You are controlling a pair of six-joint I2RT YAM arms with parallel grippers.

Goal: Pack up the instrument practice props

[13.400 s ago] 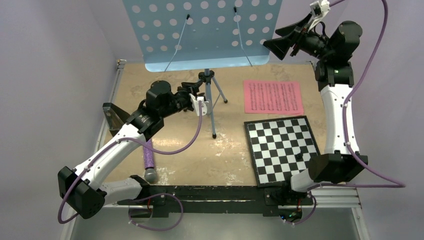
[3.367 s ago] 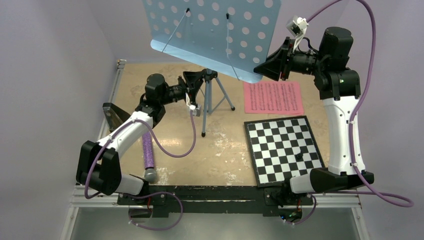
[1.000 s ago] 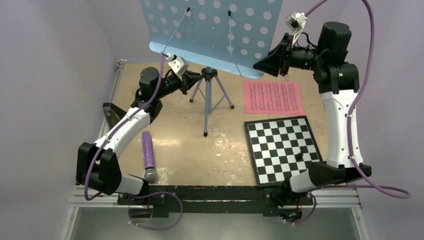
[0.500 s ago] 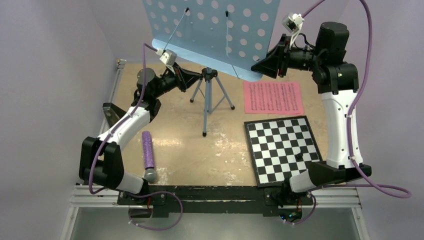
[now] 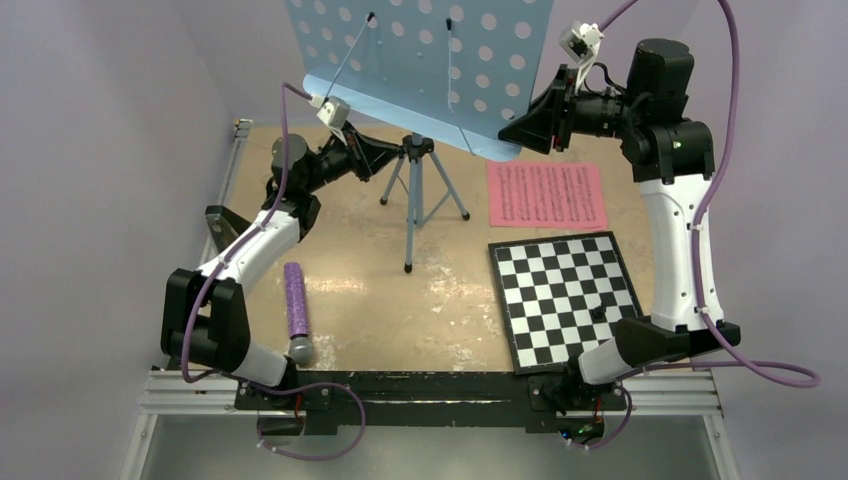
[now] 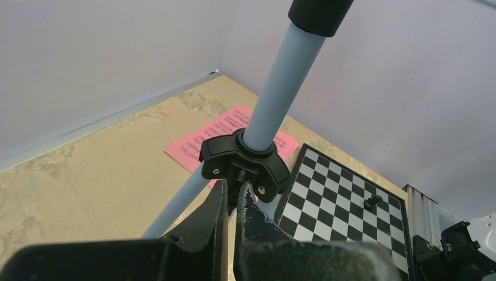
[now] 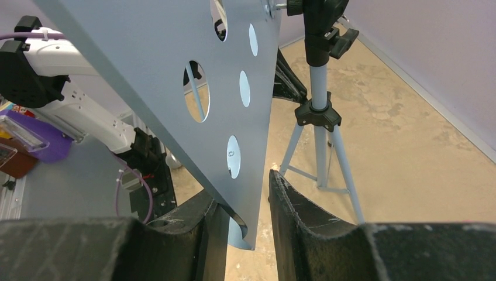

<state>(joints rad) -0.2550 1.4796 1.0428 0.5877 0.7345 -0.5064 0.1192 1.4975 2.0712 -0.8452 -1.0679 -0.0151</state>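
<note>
Upright at the rear of the counter stands the light-blue music stand, with pink sheet music lying to its right. The right pincer is part open around the lower right corner of its perforated panel. The left pincer is closed at the black tripod collar, possibly pinching its knob.

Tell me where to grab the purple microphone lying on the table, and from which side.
Probably the purple handle, around its middle, coming straight down from above and closing across its width. The microphone lies flat, long and slim, its grey head toward the arm bases.
</note>
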